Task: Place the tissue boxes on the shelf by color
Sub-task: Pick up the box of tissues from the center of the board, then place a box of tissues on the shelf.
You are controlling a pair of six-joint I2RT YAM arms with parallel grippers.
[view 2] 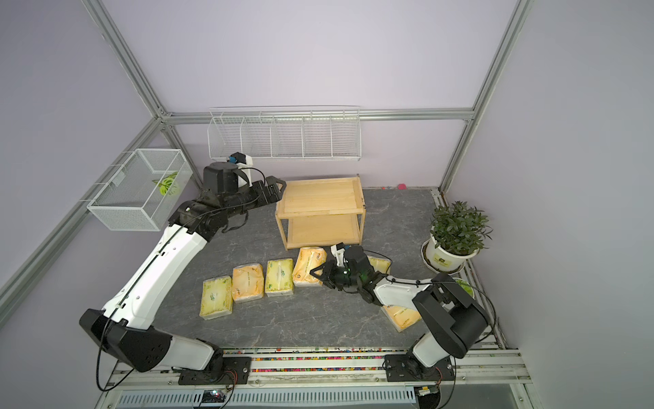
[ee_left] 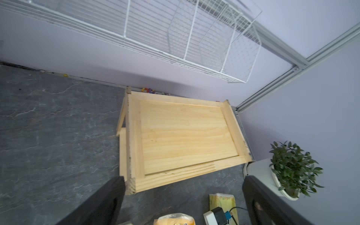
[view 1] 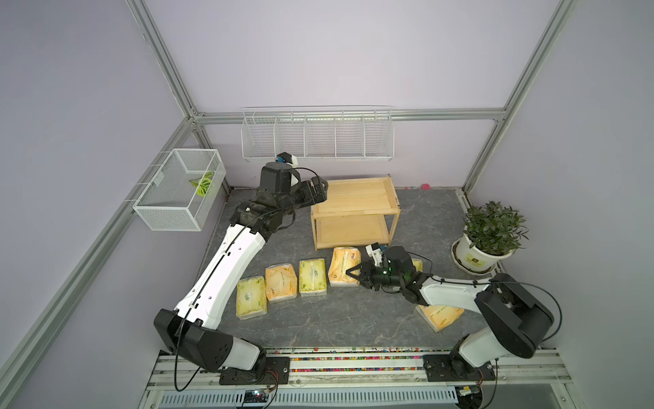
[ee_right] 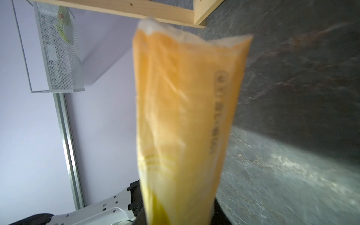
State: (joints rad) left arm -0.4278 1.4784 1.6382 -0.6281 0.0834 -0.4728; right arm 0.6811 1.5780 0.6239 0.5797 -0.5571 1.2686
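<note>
Six tissue boxes lie on the dark table in front of the wooden shelf (view 1: 354, 210) (view 2: 320, 211). From the left stand a yellow-green pack (view 1: 251, 297), an orange one (view 1: 281, 283) and a yellow-green one (view 1: 312, 277). My right gripper (view 1: 354, 276) (ee_right: 178, 210) is shut on an orange pack (view 1: 345, 265) (ee_right: 187, 116) just before the lower tier. A yellow-green pack (view 1: 417, 263) is partly hidden behind that wrist, and an orange pack (view 1: 440, 315) lies under that arm. My left gripper (view 1: 318, 189) (ee_left: 183, 202) hangs open and empty at the shelf top's left edge. Both tiers are bare.
A potted plant (view 1: 492, 233) stands at the right edge of the table. A white mesh basket (view 1: 180, 191) hangs on the left wall. A white wire rack (view 1: 316, 136) is mounted on the back wall above the shelf. Aluminium frame posts stand at the corners.
</note>
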